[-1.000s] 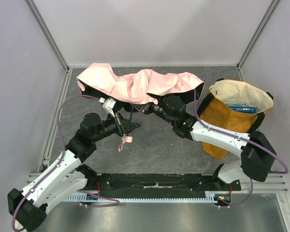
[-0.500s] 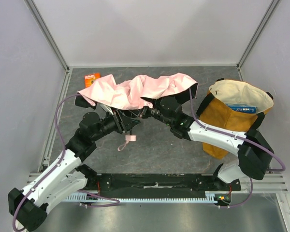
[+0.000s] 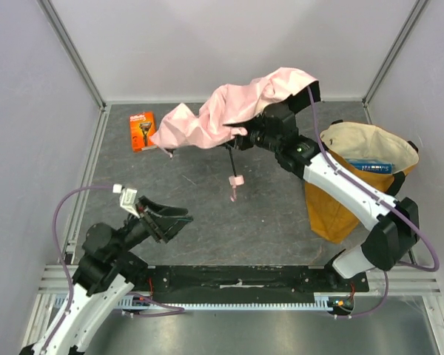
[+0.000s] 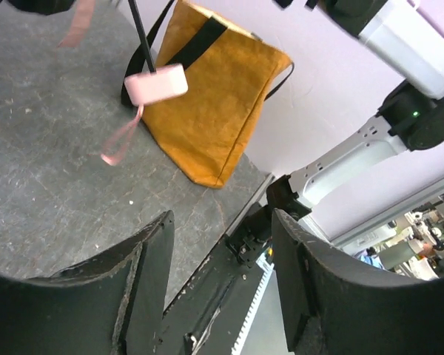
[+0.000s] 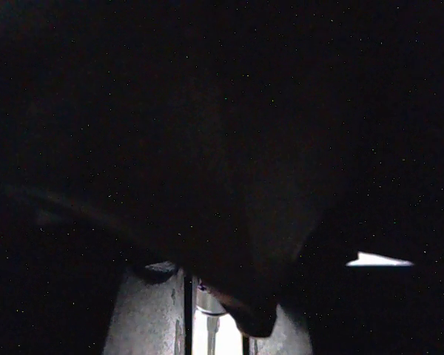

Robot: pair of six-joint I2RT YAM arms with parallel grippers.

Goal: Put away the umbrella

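Release, from above: left tool (image 3: 176, 220) off the umbrella (image 3: 229, 111), pulled back, gaping, empty; right tool (image 3: 242, 140) clamped under the canopy (image 3: 277, 85), hoisting it alone above the worktop (image 3: 207, 207). From left wrist: handle (image 4: 156, 83) dangling before the tote bag (image 4: 207, 111), likely next stop. Right wrist: darkness.

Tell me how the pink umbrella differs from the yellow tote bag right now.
The pale pink fabric umbrella is held aloft by the right arm; the mustard-yellow tote bag stands on the grey table. The umbrella's canopy is crumpled and bunched, its handle dangling below on a thin black shaft; the bag is upright with its mouth open. Both are soft, foldable things.
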